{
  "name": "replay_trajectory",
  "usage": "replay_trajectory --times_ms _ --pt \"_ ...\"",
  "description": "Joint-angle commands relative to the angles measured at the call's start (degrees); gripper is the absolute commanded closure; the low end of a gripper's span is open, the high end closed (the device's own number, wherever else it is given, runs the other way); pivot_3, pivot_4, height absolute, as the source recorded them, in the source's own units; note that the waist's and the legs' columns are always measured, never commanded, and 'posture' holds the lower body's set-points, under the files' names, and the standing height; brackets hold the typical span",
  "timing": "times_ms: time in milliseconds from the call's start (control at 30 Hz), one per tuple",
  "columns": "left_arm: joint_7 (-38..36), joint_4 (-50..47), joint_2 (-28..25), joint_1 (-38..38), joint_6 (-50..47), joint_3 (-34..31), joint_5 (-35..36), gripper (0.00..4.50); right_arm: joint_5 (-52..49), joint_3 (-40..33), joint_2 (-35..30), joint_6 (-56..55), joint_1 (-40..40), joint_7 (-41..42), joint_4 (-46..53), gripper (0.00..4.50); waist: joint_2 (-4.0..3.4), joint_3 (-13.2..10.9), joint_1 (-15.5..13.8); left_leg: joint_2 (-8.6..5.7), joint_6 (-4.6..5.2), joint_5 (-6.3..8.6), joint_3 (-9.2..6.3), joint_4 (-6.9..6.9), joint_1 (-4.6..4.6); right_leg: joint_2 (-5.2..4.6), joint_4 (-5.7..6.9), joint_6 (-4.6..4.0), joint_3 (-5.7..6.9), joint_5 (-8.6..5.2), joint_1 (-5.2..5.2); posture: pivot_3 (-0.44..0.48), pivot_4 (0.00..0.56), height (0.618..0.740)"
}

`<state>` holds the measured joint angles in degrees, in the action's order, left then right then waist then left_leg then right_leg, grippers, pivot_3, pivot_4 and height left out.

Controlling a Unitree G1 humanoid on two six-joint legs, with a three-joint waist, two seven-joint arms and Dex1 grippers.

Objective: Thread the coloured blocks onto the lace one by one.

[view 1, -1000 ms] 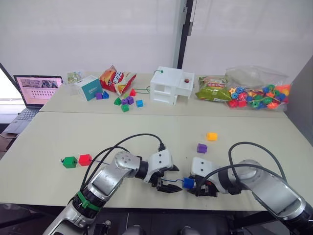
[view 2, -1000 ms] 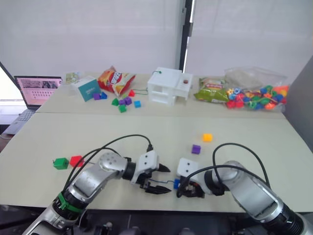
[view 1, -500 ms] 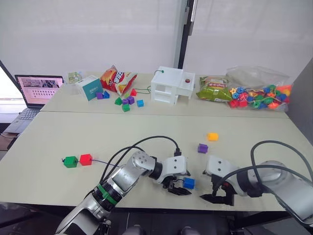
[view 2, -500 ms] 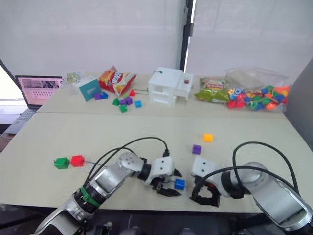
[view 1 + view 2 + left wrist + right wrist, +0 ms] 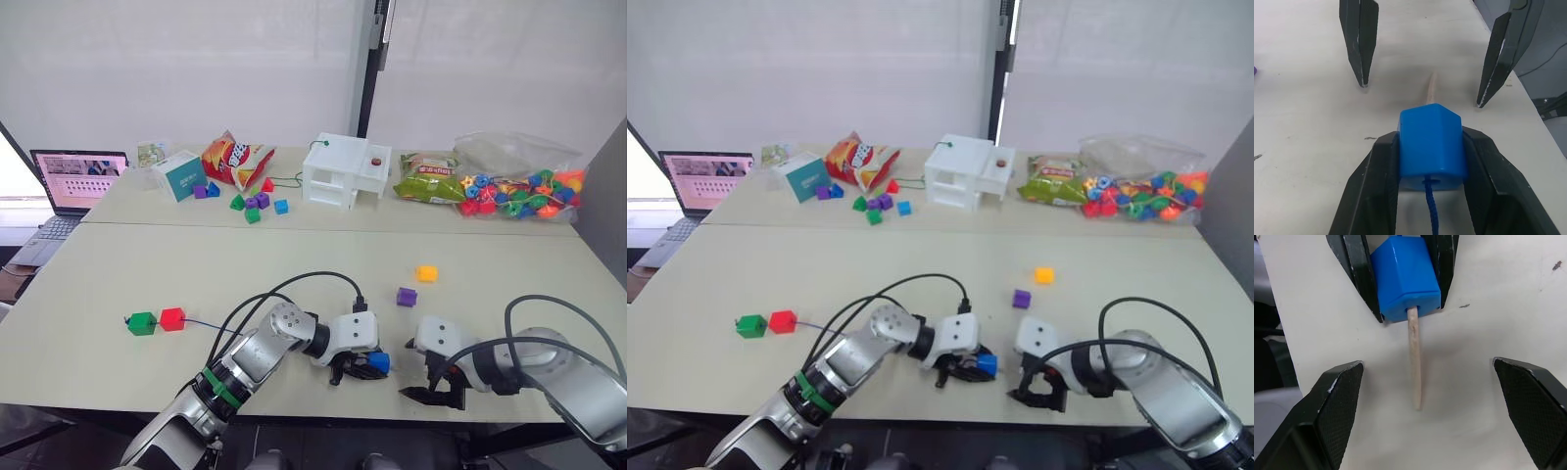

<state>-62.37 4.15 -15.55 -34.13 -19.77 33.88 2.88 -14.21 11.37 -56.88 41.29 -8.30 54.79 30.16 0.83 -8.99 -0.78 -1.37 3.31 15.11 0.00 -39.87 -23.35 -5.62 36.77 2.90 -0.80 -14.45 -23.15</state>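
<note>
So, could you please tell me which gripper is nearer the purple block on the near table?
The right. The right gripper is open, just nearer than the purple block and slightly to its right; the left gripper, shut on the blue block, sits further to the left.

Blue block (image 5: 1431, 145), dark-blue lace (image 5: 1430, 211) with pale tip (image 5: 1414, 363), black claws

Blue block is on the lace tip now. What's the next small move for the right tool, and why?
Probably bring the right tool forward and close it on the pale tip of the lace. The left tool is shut on the blue block, the tip sticks out of its far side, and the right tool's open fingers stand either side of it without touching.
</note>
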Motion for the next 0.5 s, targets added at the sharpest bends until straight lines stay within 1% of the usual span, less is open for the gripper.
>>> replay_trajectory --times_ms 33,100,133,167,300,367,500 --pt "-0.45 -1.66 0.23 -0.18 0.31 -0.2 0.1 3.24 0.83 0.43 0.14 -1.44 -0.98 0.36 0.14 1.2 0.0 0.0 0.02 0.0 0.0 0.0 -0.01 0.0 0.01 0.0 0.0 0.0 0.0 0.0 0.0 0.0 0.15 0.74" --pt "-0.41 -1.61 0.34 -0.26 0.22 -0.22 0.09 3.24 0.87 0.72 0.17 -1.43 -1.08 0.4 0.16 1.89 0.0 0.0 0.02 0.0 0.0 0.0 0.0 0.0 0.02 0.01 0.0 0.0 0.0 0.0 0.02 0.0 0.15 0.74" --pt "-0.42 -1.57 0.35 -0.28 0.19 -0.2 0.06 3.24 1.36 1.14 -0.12 -1.72 -0.92 0.45 0.02 2.31 0.0 0.0 0.01 0.0 0.0 0.0 0.0 0.0 0.02 0.0 0.0 0.0 0.0 0.0 0.02 0.0 0.15 0.74" --pt "-0.42 -1.51 0.38 -0.32 0.15 -0.19 0.04 3.24 1.91 1.49 -0.45 -2.2 -0.71 0.49 -0.23 2.55 0.0 0.0 0.01 0.0 0.0 0.0 0.0 -0.01 0.03 0.0 0.0 0.0 0.0 0.0 0.02 0.0 0.15 0.74" --pt "-0.5 -1.62 0.13 -0.23 -0.05 -0.24 -0.03 3.24 2.48 1.48 -0.56 -3.04 -0.35 0.57 -0.81 3.92 0.0 0.0 0.01 0.0 0.0 0.0 0.0 -0.02 0.03 0.0 0.01 0.0 0.0 0.0 0.03 0.0 0.15 0.74" --pt "-0.51 -1.69 -0.08 -0.08 -0.13 -0.32 -0.03 3.24 3.08 1.51 -0.66 -3.49 -0.23 0.63 -1.04 4.5 0.0 0.0 0.0 0.0 0.0 0.0 0.0 -0.02 0.03 0.0 0.01 0.0 0.0 0.0 0.03 0.0 0.15 0.74" --pt "-0.79 -2.95 -2.67 1.05 -0.37 -2.0 0.51 3.24 3.74 1.28 -0.6 -4.55 -0.25 1.06 -1.33 4.5 0.0 0.0 0.07 0.0 0.0 0.0 0.0 -0.02 0.04 0.0 0.02 0.0 -0.01 0.0 0.03 0.0 0.15 0.74"
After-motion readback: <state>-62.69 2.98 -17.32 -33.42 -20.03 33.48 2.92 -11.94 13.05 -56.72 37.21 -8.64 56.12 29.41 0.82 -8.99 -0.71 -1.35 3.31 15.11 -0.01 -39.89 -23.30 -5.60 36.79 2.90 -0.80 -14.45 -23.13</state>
